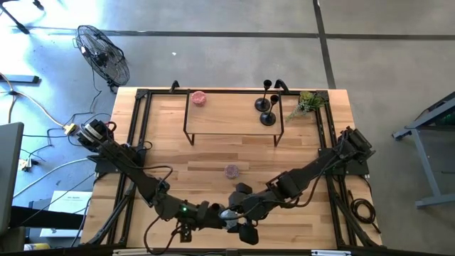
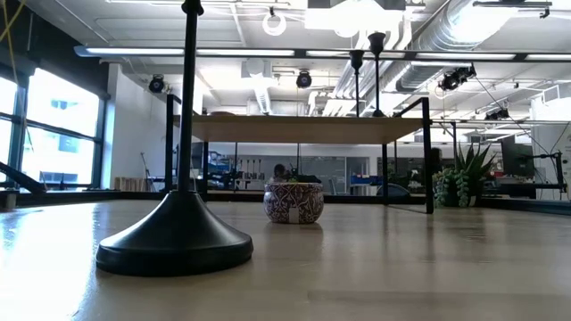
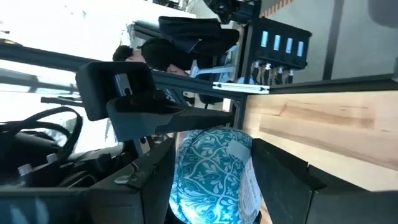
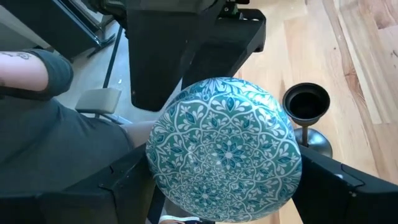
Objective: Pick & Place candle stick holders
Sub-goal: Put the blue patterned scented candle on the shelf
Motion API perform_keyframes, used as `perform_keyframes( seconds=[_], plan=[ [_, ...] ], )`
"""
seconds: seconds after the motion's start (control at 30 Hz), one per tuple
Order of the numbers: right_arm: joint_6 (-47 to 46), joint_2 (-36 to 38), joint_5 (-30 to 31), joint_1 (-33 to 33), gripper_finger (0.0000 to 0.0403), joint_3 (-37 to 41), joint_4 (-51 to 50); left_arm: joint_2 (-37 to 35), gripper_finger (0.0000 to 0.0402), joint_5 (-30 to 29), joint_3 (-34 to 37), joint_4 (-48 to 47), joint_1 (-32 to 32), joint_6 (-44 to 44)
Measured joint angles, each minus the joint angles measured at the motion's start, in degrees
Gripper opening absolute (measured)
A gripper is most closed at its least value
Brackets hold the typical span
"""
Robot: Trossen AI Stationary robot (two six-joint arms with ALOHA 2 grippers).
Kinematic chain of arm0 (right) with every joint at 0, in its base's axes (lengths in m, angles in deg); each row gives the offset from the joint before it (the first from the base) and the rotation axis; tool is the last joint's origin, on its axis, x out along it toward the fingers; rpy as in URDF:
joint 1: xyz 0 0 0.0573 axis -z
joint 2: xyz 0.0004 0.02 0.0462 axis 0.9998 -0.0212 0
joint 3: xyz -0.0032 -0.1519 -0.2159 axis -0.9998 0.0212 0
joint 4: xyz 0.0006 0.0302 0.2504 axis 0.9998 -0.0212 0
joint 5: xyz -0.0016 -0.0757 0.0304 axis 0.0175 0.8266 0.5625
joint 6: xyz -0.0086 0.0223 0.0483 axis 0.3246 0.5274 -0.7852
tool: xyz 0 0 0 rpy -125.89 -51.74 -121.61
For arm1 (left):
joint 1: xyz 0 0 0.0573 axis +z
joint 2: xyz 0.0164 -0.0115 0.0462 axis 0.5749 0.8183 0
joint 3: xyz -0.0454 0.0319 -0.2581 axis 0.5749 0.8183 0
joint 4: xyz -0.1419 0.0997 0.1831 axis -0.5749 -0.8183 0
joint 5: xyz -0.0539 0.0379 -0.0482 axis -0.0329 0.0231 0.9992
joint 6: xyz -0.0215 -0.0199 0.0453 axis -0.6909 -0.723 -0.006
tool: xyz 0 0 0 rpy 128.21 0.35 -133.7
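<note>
A round teal jar with a white pattern (image 4: 227, 149) is held between both grippers over the table's near middle. My left gripper (image 3: 214, 186) and my right gripper (image 4: 227, 193) meet there (image 1: 234, 215), each shut on the jar. One black candle stick holder (image 2: 178, 241) stands on its domed base on the table near the front edge. Its cup (image 4: 306, 102) shows right beside the jar. Two more holders (image 1: 266, 107) stand on the low shelf (image 1: 234, 114) at the far side. My left gripper holds the teal jar (image 3: 211, 174) between its two fingers, one on each side of the round wall. A white label (image 3: 244, 158) on the jar faces one finger. The jar is clear of the table. My right gripper has the same jar between its two wide-set fingers (image 4: 134, 183), on opposite sides of the wall (image 4: 158, 168). The patterned round face is turned toward the wrist camera. One of its fingers (image 3: 186, 115) reaches the jar's far side in the left wrist view.
A small purple patterned jar (image 1: 232, 171) stands mid-table. A pink candle (image 1: 199, 98) sits on the shelf's left end, and a plant (image 1: 306, 105) at the far right. A person (image 4: 43, 124) sits close to the table's near edge, beside the grippers.
</note>
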State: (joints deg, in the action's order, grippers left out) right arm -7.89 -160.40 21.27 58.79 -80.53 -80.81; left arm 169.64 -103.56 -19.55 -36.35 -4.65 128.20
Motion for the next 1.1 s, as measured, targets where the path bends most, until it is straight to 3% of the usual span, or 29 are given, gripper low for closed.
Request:
perform_keyframes(
  seconds=[0.37, 0.57, 0.93, 1.1],
  plan=[
    [0.1, 0.1, 0.1, 0.0, 0.0294, 0.0, -0.5, 0.0, 0.0202, -1.9, 0.1, 0.1, 0.0, -4.1],
    [0.1, 0.1, 0.5, 0.0, 0.0294, 0.0, -0.9, 0.0, 0.0213, -6.5, 0.1, 0.5, -0.2, -4.8],
    [0.2, 0.0, 0.4, 0.0, 0.0294, 0.0, -1.3, 0.0, 0.0349, -7.1, 0.1, 1.0, -0.5, -5.0],
    [0.2, -0.1, 1.0, 0.0, 0.0294, 0.0, -1.3, 0.0, 0.0385, -5.8, 0.1, 0.5, -0.3, -5.4]
  ],
)
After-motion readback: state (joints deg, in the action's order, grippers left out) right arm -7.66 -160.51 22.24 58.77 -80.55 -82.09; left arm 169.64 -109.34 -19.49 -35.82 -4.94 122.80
